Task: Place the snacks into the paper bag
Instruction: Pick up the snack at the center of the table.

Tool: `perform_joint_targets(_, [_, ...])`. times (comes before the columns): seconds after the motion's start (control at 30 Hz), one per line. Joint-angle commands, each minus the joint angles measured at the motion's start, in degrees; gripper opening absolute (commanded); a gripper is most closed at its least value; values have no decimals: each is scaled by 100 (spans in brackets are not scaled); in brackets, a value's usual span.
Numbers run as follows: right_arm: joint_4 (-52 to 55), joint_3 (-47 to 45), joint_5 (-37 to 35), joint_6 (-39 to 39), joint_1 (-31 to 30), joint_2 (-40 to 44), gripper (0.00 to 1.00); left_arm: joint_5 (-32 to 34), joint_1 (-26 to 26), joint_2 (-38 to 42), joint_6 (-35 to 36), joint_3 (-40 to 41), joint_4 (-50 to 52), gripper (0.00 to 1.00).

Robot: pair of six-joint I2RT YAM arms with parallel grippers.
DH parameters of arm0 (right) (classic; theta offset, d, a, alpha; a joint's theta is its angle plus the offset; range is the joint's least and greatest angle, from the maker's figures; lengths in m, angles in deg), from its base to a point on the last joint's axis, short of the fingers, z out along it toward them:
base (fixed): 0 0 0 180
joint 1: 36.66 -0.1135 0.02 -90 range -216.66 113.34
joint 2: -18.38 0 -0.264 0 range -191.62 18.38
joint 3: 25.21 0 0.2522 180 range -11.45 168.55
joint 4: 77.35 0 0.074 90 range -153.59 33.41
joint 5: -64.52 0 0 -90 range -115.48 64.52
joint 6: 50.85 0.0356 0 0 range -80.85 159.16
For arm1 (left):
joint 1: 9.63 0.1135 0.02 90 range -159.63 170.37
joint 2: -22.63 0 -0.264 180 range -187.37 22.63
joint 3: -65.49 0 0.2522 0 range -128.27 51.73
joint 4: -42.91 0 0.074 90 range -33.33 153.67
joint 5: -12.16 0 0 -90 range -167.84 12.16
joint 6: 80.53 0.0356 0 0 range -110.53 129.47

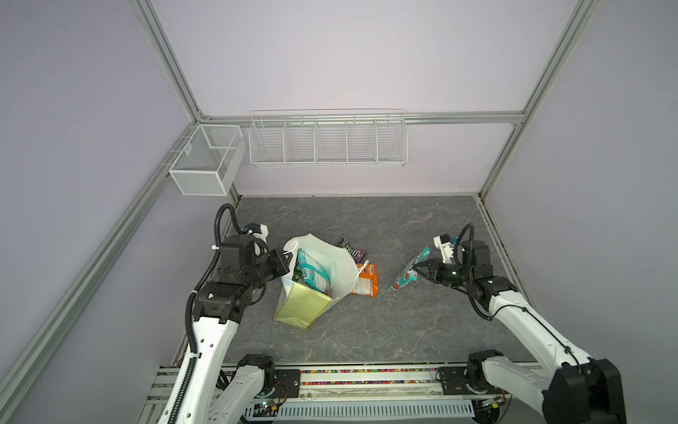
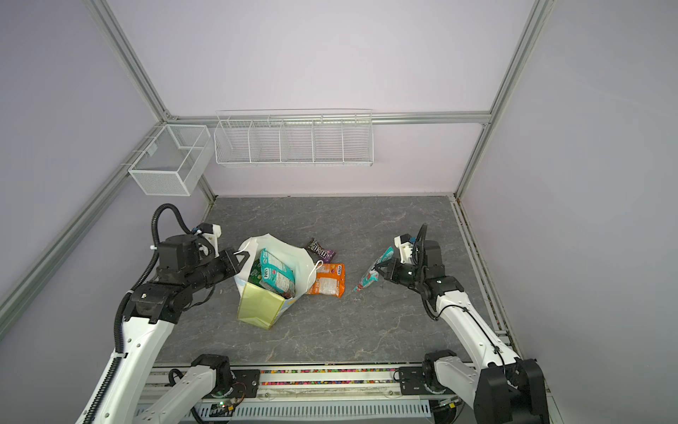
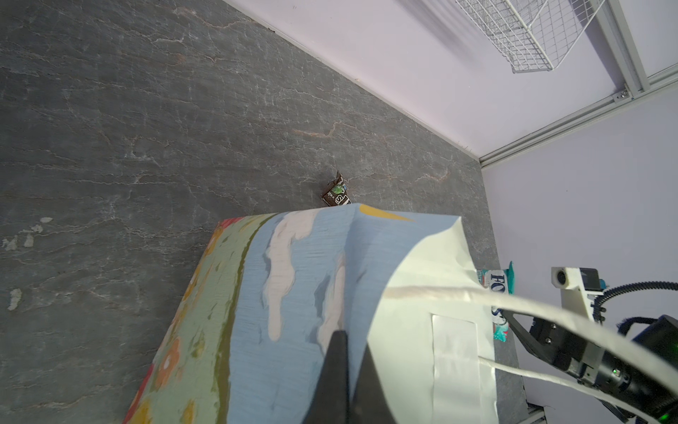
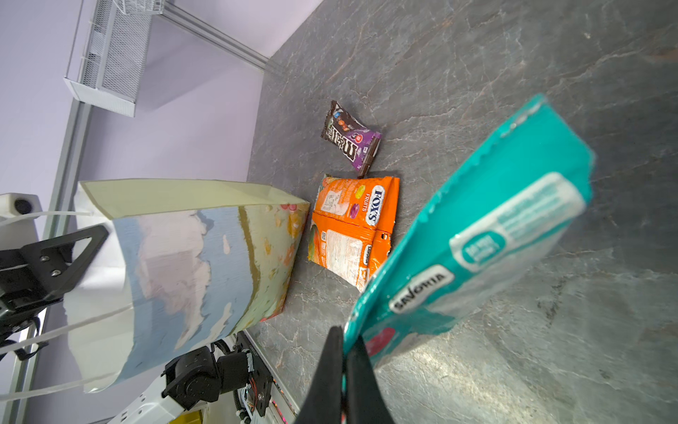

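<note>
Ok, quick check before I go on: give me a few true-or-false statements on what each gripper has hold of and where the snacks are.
1. The right gripper is shut on the teal-red pouch, which it holds off the table. True.
2. The orange pouch is inside the paper bag. False: it lies flat on the table right beside the bag.
3. The left gripper is shut on the bag's rim. True.
4. The brown-purple M&M's pack sits in a wire basket. False: it lies on the table just beyond the bag.
5. A teal pouch is in the bag. True.
</note>
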Motion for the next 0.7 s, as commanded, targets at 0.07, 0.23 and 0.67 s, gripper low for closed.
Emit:
perform_joint_targets(0.07, [115,357,26,65,-36,378,7,-122,18,162,-120,-2,-259,0])
perform_joint_targets(0.23, [275,613,15,126,-308,639,7,-118,18,164,-129,5,-259,0])
perform_joint_targets(0.67, [585,1332,-291,99,-838,806,7,-101,18,183,-138,57,-272,0])
